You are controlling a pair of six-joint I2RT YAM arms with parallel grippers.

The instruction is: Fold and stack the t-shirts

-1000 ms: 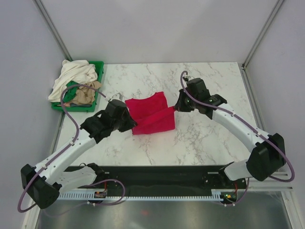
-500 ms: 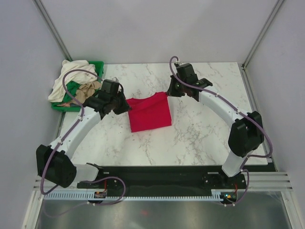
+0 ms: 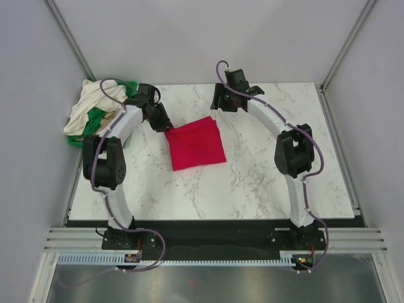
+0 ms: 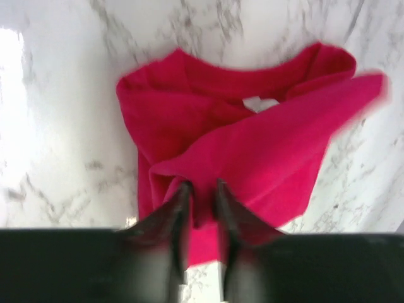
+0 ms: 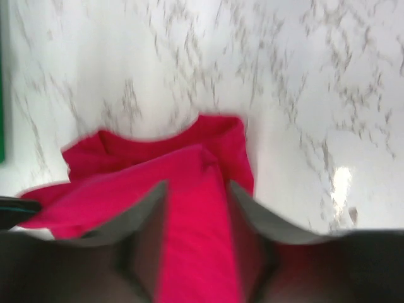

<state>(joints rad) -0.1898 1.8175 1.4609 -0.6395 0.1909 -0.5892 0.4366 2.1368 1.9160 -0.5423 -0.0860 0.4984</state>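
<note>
A crimson-red t-shirt (image 3: 196,144) lies folded into a rough square in the middle of the marble table; its white neck tag (image 4: 259,104) shows in the left wrist view. My left gripper (image 3: 168,128) sits at the shirt's left back corner. Its fingers (image 4: 182,196) stand slightly apart, with a loose fold of red cloth between them (image 4: 201,188). My right gripper (image 3: 219,107) hovers just behind the shirt's right back corner. It is wide open (image 5: 196,186), and the red top layer (image 5: 189,208) runs beneath the gap. A cream-white t-shirt (image 3: 91,101) and a tan one (image 3: 112,117) are heaped at the far left.
A green plastic tray (image 3: 131,85) at the table's back left corner holds the cream and tan heap. Frame posts and grey walls enclose the table on three sides. Both arms reach far back, their elbows over the table's sides.
Both arms have swung toward the back, carrying the shirt's near part over onto its far part. Both grippers were shut on the cloth and now have their jaws apart.
</note>
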